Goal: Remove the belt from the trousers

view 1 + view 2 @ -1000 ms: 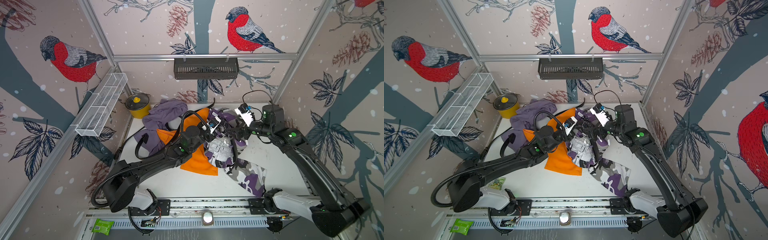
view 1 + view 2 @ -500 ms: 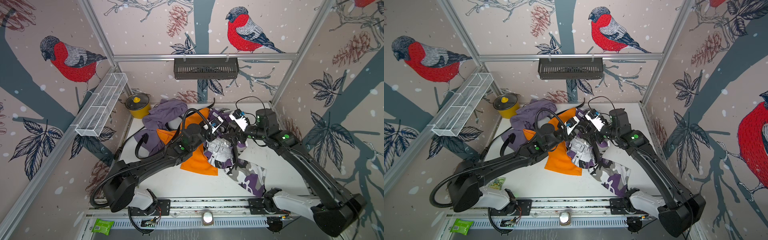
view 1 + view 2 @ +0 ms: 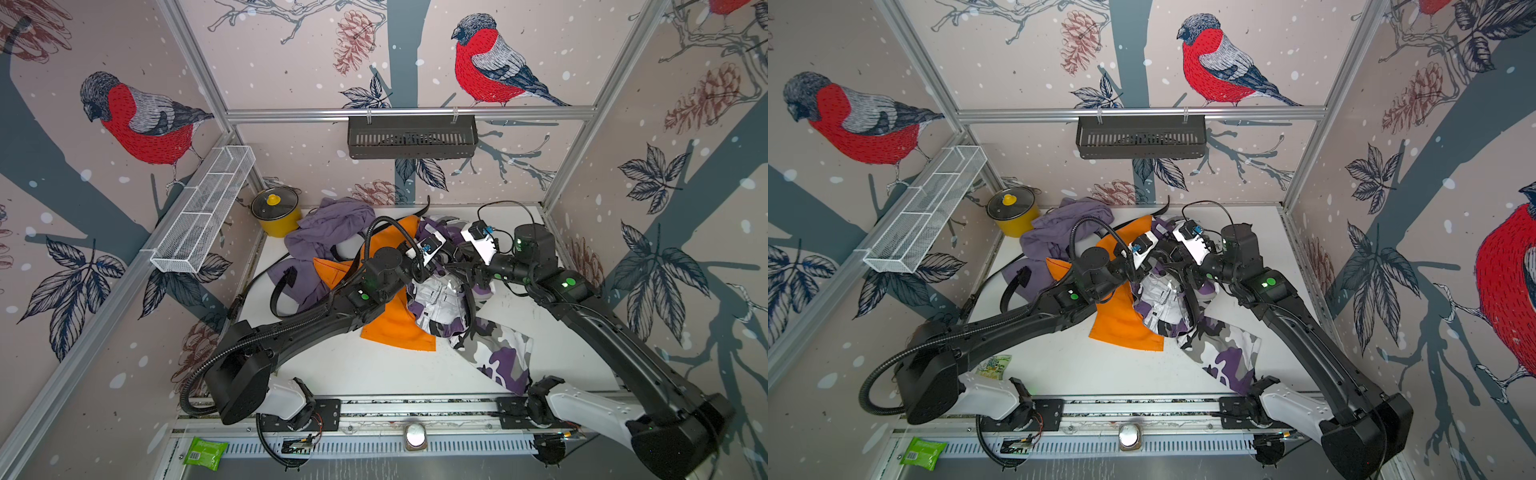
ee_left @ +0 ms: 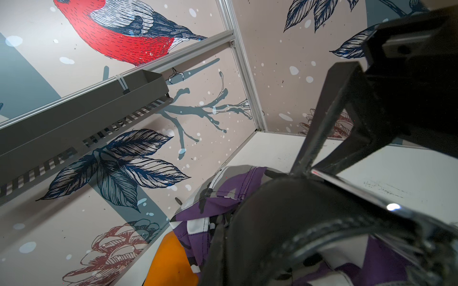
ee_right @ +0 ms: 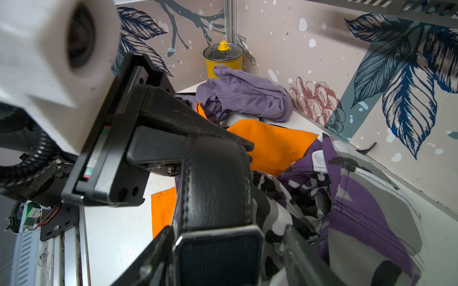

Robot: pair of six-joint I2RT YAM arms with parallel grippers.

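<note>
The smooth white tabletop (image 3: 374, 374) carries three soft fabric items: crumpled trousers in purple, grey and white camouflage twill (image 3: 494, 353), a flat orange cloth (image 3: 395, 328) partly under them, and a bunched lilac garment (image 3: 332, 224) toward the back. A round yellow pot with a glass lid (image 3: 276, 212) stands in the far corner.

One black stitched leather belt (image 5: 215, 193) rises from the trousers' waist. Its grained strap ends in a rectangular black buckle with a bright metal rim (image 5: 218, 257).

Both arms meet over the trousers. The left gripper (image 5: 244, 148) has its jaws pinched together on the strap. The right gripper (image 5: 226, 231) stands partly open, with one finger on each side of the buckle. A gap shows on one side.
</note>
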